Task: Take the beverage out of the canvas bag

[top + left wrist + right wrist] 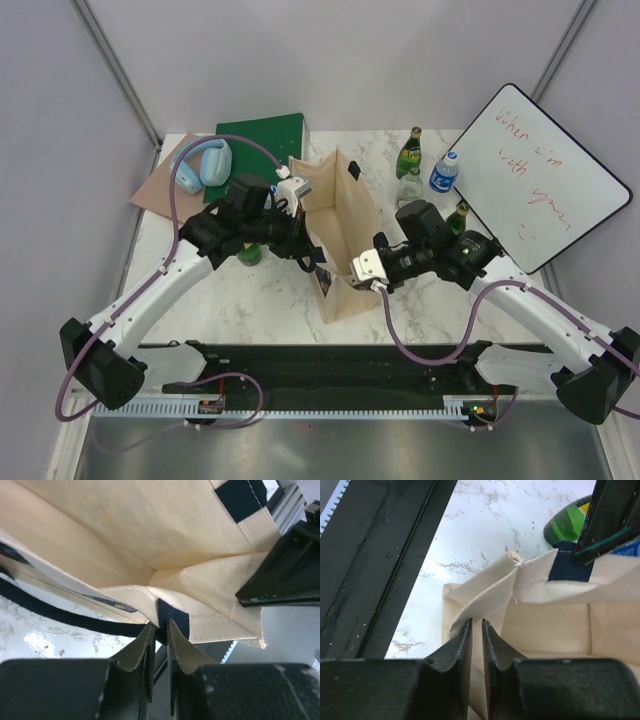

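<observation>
One side of the canvas bag (pixel 340 235) gripped, mid-worktop.
Left gripper (pixel 160 625) jaws pinch its navy handle (pixel 173 619); right gripper (pixel 475 622) jaws are at the cream rim (pixel 485 592).

the top camera sits high above and behind the arm bases at the near edge of the worktop (pixel 250 300) and looks down toward the far edge, taking in the marble top from corner to corner. the left wrist camera sits close behind the left gripper (pixel 161 625) and faces along its fingers into the open mouth of the canvas bag (pixel 150 530). the right wrist camera, just as close, looks past the right gripper (pixel 476 622) at the bag's rim, with the dark rail (pixel 385 555) of the near edge on its left. all three views share the bag, mid-worktop.
</observation>
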